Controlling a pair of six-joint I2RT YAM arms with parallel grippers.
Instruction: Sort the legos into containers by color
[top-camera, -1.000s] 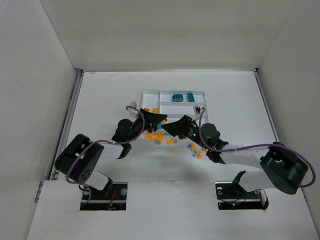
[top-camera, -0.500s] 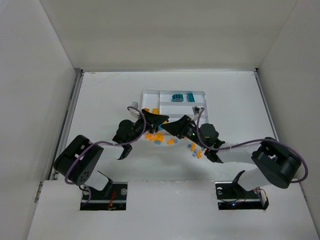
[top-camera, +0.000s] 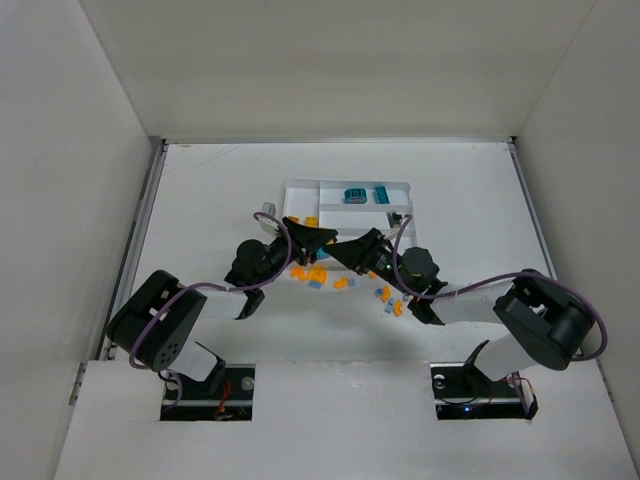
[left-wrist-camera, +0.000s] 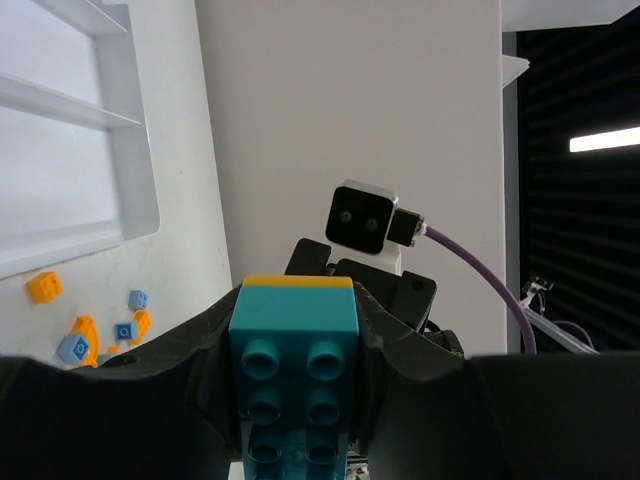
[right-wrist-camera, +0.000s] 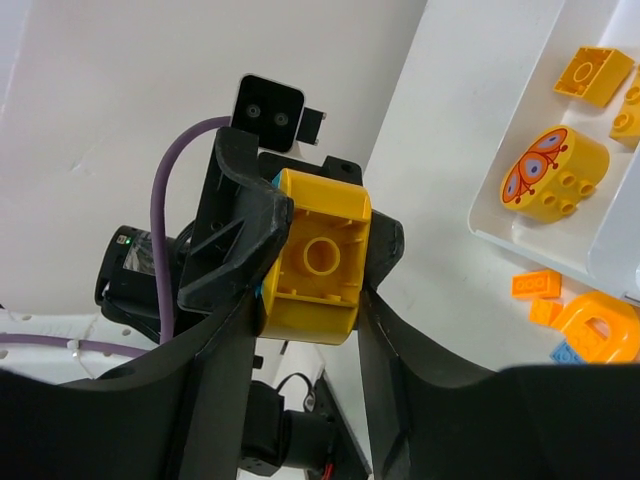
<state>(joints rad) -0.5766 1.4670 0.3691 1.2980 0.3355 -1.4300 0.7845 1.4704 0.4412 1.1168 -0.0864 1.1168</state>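
My left gripper (top-camera: 312, 239) and right gripper (top-camera: 347, 252) meet tip to tip just in front of the white tray (top-camera: 300, 188). In the left wrist view my left gripper (left-wrist-camera: 293, 350) is shut on a teal brick (left-wrist-camera: 295, 320) with a yellow brick (left-wrist-camera: 297, 282) stuck on its far end. In the right wrist view my right gripper (right-wrist-camera: 312, 300) is shut on that yellow brick (right-wrist-camera: 318, 260). The left gripper's black fingers (right-wrist-camera: 235, 250) are right behind it. Two teal bricks (top-camera: 354, 194) lie in a back tray section. Yellow pieces (right-wrist-camera: 555, 175) lie in the left one.
Loose orange and light blue bricks (top-camera: 315, 275) lie on the table under and in front of the grippers, with more to the right (top-camera: 390, 298). Some show in the left wrist view (left-wrist-camera: 130, 330) and beside the tray wall (right-wrist-camera: 480, 230). White walls enclose the table.
The grippers stay together at the same spot. The right arm's elbow and base link have swung a little to the left.
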